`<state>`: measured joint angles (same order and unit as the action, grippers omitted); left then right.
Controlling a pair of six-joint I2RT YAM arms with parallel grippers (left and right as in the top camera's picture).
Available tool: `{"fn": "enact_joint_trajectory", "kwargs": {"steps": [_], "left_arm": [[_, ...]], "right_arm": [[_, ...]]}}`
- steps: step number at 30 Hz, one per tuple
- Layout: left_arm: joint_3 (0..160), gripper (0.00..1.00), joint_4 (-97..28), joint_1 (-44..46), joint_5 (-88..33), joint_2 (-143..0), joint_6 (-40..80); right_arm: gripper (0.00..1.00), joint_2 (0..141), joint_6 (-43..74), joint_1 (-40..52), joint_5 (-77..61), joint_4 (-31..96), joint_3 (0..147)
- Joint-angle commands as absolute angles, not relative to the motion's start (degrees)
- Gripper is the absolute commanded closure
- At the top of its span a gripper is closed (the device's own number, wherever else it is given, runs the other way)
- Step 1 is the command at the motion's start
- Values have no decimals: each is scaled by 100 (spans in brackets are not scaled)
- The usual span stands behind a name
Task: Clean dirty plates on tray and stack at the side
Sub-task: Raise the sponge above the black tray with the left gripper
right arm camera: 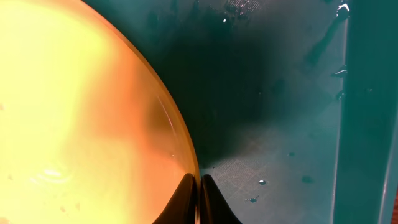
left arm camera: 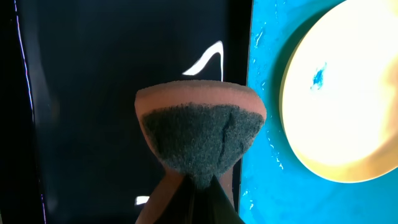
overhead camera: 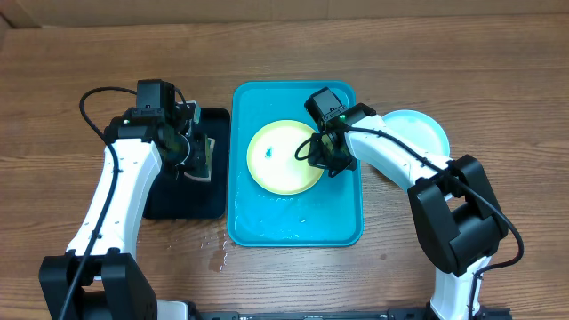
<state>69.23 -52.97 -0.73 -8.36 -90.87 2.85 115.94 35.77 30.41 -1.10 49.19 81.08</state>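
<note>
Over the black rectangular tray [overhead camera: 182, 200], the left gripper [left arm camera: 194, 186] was clamped on an orange sponge [left arm camera: 199, 134] with a dark green scouring face. On the large turquoise plastic tray [overhead camera: 293, 227] lay a round yellow-green rimmed plastic plate [overhead camera: 283, 158], with a blue smudge [left arm camera: 319, 74] toward its 9 o'clock. The right gripper [right arm camera: 199, 193] pinched its rim at 3 o'clock. A light-blue rimmed plate [overhead camera: 418, 133] sat on the tabletop [overhead camera: 498, 80] at the tray's 3 o'clock

Overhead view: the right arm [overhead camera: 391, 156] covers the lower-left part of the light-blue plate [overhead camera: 420, 132]. The left arm [overhead camera: 120, 191] covers much of the black tray [overhead camera: 213, 196].

Left wrist view: the fingertips of the left end effector [left arm camera: 198, 186] show in front of the sponge. The yellow-green plate [left arm camera: 342, 93] is cut off at the right edge.

Right wrist view: the same plate runs off the left and top edges, washed out by glare. Its rim vanishes between the closed fingers of the right end effector [right arm camera: 199, 186].
</note>
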Motion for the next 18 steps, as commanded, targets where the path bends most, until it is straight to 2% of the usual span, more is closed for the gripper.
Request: {"fn": "enact_joint_trajectory", "kwargs": {"steps": [1,18], "left_arm": [[6897,96,-5277,-34,-834,-9065,342],[6897,96,-5196,16,-497,-9065,491]], "right_arm": [[96,11614,3564,3070,-54,4980,8095],[96,11614,3564,3070,-54,4928,8095]]}}
